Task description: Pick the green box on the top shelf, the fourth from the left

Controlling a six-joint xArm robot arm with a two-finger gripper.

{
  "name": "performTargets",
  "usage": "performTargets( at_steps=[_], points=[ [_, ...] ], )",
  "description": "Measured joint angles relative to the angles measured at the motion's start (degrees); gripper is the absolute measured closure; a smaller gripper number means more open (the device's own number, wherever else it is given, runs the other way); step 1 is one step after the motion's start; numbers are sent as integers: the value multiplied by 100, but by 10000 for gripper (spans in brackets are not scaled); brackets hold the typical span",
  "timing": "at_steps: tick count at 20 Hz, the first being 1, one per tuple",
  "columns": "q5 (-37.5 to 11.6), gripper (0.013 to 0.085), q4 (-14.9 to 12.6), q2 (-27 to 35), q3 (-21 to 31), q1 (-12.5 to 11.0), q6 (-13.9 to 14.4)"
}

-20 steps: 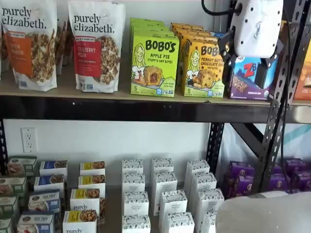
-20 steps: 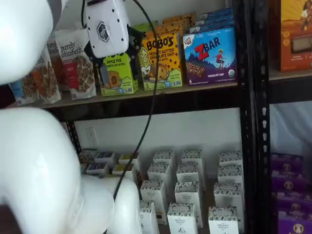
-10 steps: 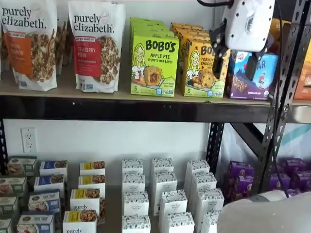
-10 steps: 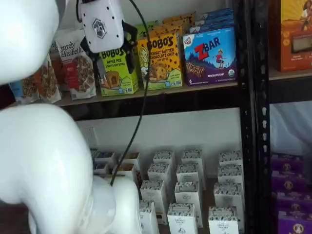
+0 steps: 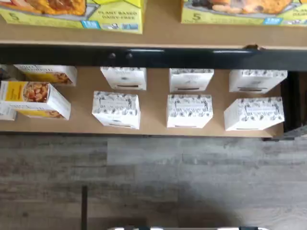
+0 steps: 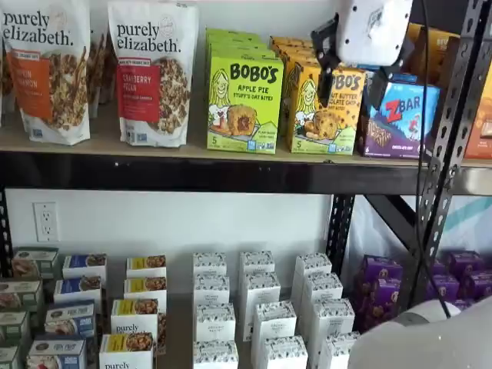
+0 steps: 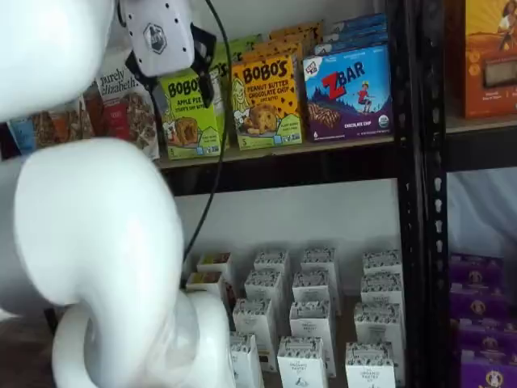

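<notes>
The green box (image 6: pixel 244 104) sits upright on the top shelf (image 6: pixel 192 150), face out, with more of the same kind lined up behind it. To one side of it are two granola bags (image 6: pixel 152 73), and on the other side, just beside it, is a yellow-orange box (image 6: pixel 327 111) and then a blue box (image 6: pixel 400 119). In both shelf views the green box is standing untouched, nothing gripping it.

The gripper (image 6: pixel 350 81) hangs in front of the shelf with its white body up high. Its two black fingers (image 6: pixel 324 73) are spread wide with a clear gap between them and nothing in there. In that shelf view it lines up over the yellow-orange box and the edge of the blue one; in a shelf view from the other side the gripper (image 7: pixel 174 77) overlaps the green box (image 7: pixel 190 117) instead, so it's out in front of the row, not touching anything as far as I can tell. A black cable (image 7: pixel 214 145) dangles down next to it.

The wrist view looks straight down: the bottom edges of the green box (image 5: pixel 76 14) and the yellow-orange one (image 5: pixel 244 12) on the tan board, the black front beam (image 5: pixel 153 56), and below that small white cartons (image 5: pixel 189 110) in rows on a lower shelf (image 5: pixel 153 103), then grey wood-look floor (image 5: pixel 153 177).
</notes>
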Motion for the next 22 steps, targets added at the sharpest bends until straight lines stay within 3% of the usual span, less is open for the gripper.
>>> performTargets(
  at_steps=[6,14,22],
  points=[
    [-216,130,-100,207,-121,379,359],
    [-570,130,1,423,-199,606,604],
    [-787,130,-206,969,-541,972,951]
  ],
)
